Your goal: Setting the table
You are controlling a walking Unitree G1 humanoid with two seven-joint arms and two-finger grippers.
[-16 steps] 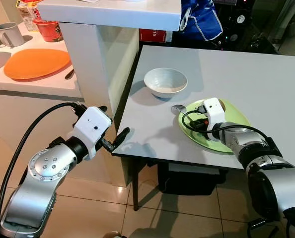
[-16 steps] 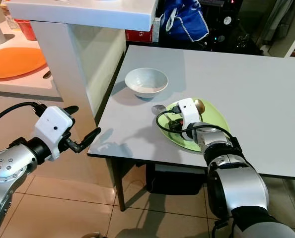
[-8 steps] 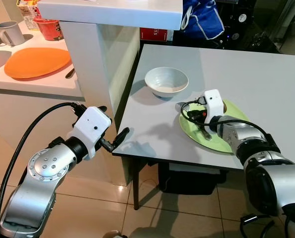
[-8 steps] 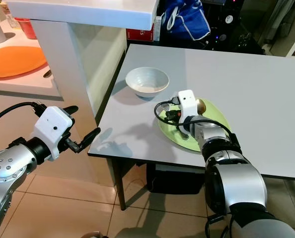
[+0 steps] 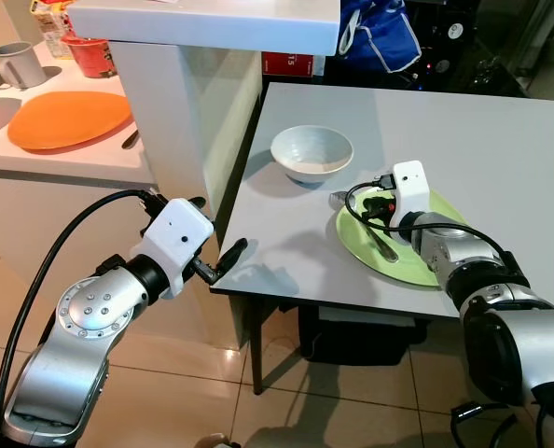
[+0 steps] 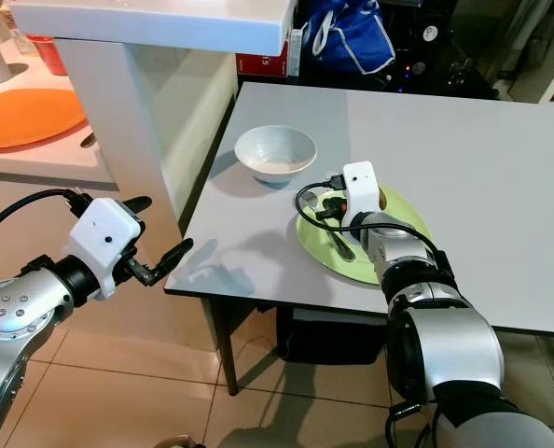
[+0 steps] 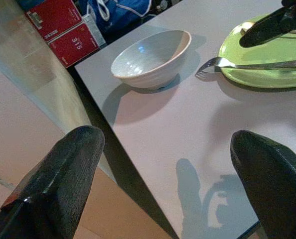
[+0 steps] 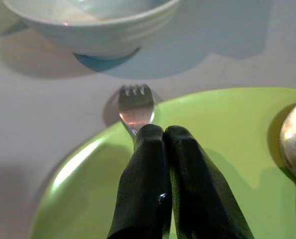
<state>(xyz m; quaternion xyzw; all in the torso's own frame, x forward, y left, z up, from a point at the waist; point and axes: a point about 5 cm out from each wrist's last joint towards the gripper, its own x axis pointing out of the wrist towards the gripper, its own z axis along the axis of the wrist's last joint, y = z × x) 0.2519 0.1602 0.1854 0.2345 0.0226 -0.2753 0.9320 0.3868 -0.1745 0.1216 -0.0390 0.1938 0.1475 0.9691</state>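
Left gripper (image 5: 214, 254): fingers spread wide, holding nothing, level with the grey table's (image 5: 501, 149) near corner. White bowl (image 5: 311, 153) sits further in on the table. Fork (image 7: 247, 63) lies across the green plate's (image 5: 440, 266) rim, tines overhanging toward the bowl (a spoon bowl (image 8: 293, 139) rests at the plate's far side). Right gripper (image 8: 163, 137): fingers pressed together above the fork, gripping nothing.
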